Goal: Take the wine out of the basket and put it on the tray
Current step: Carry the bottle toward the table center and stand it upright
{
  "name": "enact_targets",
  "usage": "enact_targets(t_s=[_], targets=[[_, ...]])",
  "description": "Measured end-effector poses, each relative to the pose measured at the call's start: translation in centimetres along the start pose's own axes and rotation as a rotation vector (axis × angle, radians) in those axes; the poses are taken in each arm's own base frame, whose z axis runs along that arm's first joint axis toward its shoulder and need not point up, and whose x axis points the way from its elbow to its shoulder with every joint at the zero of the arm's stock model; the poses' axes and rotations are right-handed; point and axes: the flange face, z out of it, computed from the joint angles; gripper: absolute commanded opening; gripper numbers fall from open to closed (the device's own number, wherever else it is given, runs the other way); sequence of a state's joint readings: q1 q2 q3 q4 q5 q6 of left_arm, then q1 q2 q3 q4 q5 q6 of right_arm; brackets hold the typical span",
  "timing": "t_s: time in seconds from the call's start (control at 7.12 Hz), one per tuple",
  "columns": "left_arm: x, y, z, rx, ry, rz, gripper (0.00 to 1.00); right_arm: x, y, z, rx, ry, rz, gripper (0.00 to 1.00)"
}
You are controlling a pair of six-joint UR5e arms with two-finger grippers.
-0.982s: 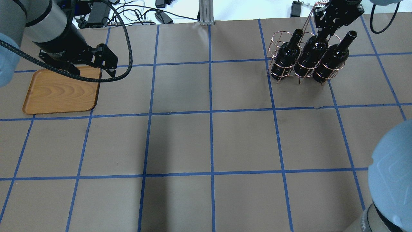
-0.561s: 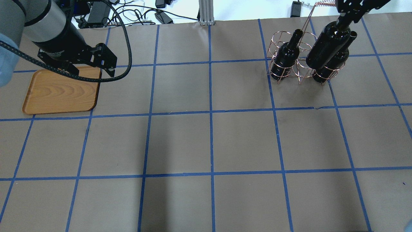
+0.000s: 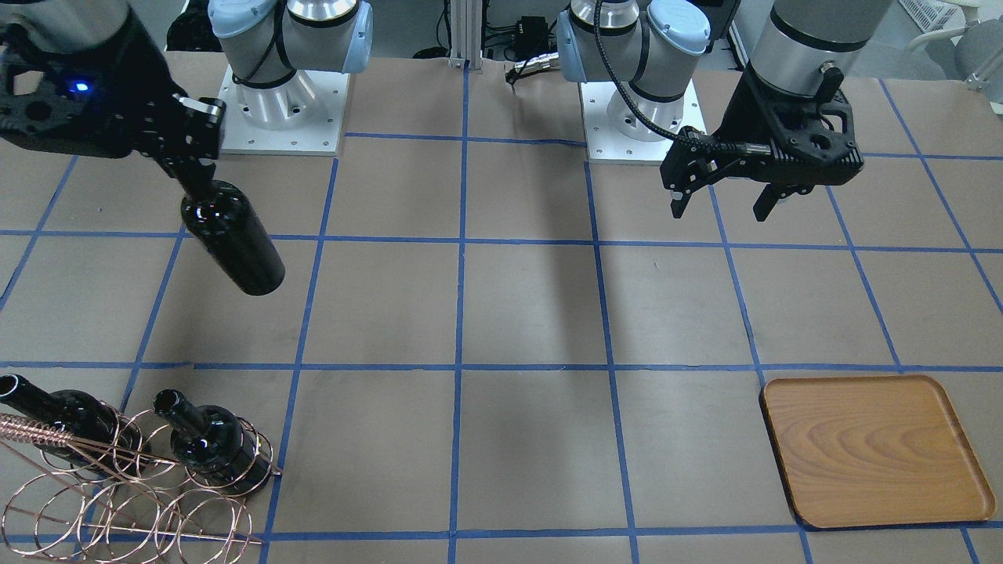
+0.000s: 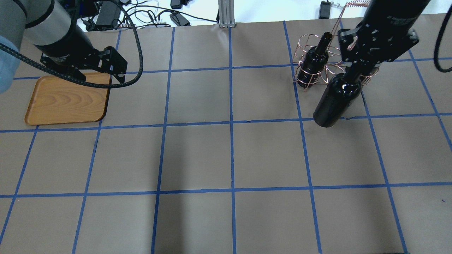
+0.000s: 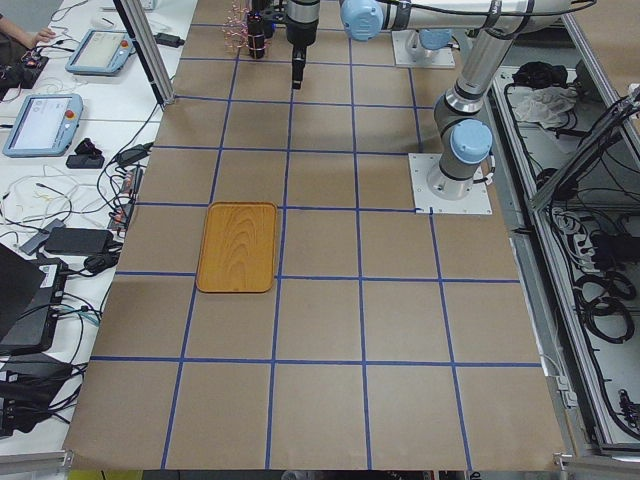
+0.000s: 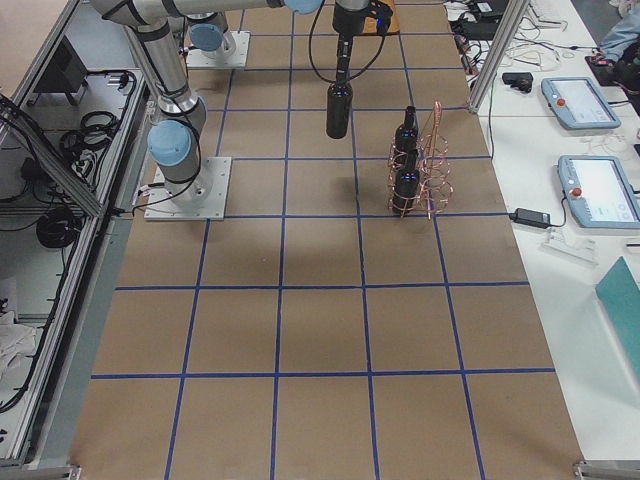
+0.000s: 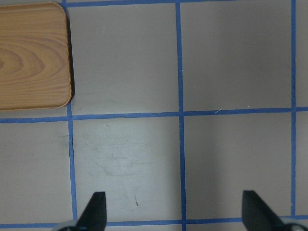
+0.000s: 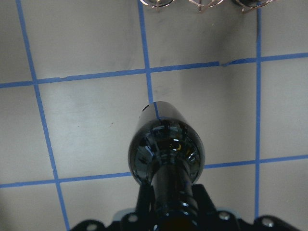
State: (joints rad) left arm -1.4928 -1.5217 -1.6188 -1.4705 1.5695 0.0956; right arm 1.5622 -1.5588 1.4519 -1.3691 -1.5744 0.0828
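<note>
The right claw (image 4: 354, 72), clamped on the neck of the bottle (image 4: 336, 100), has lifted it clear of the basket (image 4: 308, 78) just behind, leaving the carry across to the tray (image 4: 67, 102) near the left claw (image 3: 718, 210), whose fingers stand apart.

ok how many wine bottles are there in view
3. One bottle hangs by its neck from the right gripper over the table; the other two stand in the basket.
</note>
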Motion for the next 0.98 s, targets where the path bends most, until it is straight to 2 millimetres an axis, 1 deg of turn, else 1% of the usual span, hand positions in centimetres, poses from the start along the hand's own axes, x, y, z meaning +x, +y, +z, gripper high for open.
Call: enact_targets(t_s=[0.28,0.42,0.56,0.84,0.98], targets=[[-0.3,-0.1,0.1,-0.004,-0.003,-0.004,1.0,-8.7,3.8,4.2,-0.011,0.006,0.038,0.12],[-0.3,-0.1,0.2,-0.004,-0.005,-0.005,1.0,-12.4,5.6,5.9,-0.003,-0.014,0.081,0.12],[-0.4,-0.2,0.2,-0.004,-0.006,-0.006,1.0,-15.4,6.9,7.6,0.006,-0.034,0.11,0.12],[-0.9,-0.3,0.1,-0.002,-0.007,-0.015,1.0,-20.5,7.6,10.9,0.033,-0.055,0.178,0.12],[-1.3,-0.4,0.0,-0.001,-0.007,-0.024,1.0,-22.7,8.3,12.0,0.042,-0.059,0.202,0.12]])
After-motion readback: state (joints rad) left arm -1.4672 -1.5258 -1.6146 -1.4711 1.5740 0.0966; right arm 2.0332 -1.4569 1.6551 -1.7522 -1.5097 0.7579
